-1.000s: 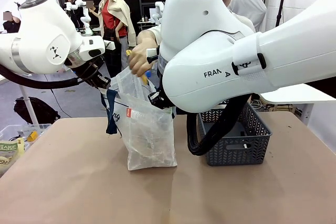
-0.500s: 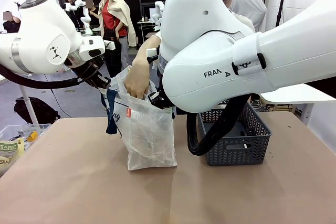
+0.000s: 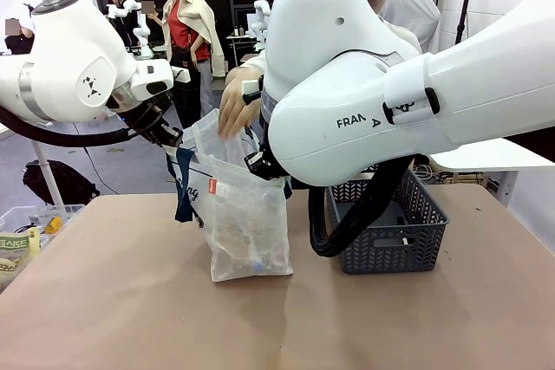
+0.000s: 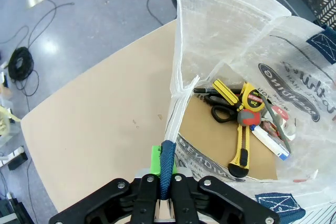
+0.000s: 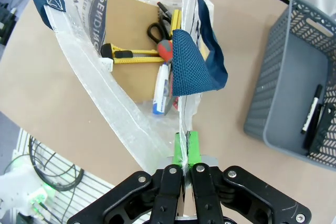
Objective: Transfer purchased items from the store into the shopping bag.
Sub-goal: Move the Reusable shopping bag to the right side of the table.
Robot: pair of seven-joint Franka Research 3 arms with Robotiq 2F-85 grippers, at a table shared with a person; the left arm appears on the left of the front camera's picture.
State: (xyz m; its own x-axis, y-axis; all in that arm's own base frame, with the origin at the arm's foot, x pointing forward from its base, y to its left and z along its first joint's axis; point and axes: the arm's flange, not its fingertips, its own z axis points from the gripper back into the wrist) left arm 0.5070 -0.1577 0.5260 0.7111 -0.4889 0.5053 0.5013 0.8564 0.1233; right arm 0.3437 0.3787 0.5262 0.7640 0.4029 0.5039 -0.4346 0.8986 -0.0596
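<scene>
The shopping bag [image 3: 247,214], translucent white with navy straps, stands on the table, its mouth held apart by both grippers. My left gripper [image 3: 167,134] [image 4: 167,174] is shut on a navy strap [image 4: 167,156] at the bag's rim. My right gripper [image 3: 260,165] [image 5: 186,148] is shut on the opposite rim. A person's hand [image 3: 232,108] hovers empty over the mouth. Inside lie purchased items: a yellow utility knife [image 4: 240,148] [image 5: 134,54], scissors [image 4: 220,109] and a white marker [image 5: 161,87]. The store [image 3: 390,223] [image 5: 283,77], a dark grey basket, stands right of the bag and holds a black marker [image 5: 312,109].
A clear bin [image 3: 26,231] with packets sits at the table's left edge. My right arm's large white body [image 3: 364,84] blocks much of the view of the basket and the person. Bare brown tabletop [image 3: 286,327] lies in front of the bag.
The person's hand went down into the bag with a yellow item and has come back up empty. Both grippers have stayed where they were.
</scene>
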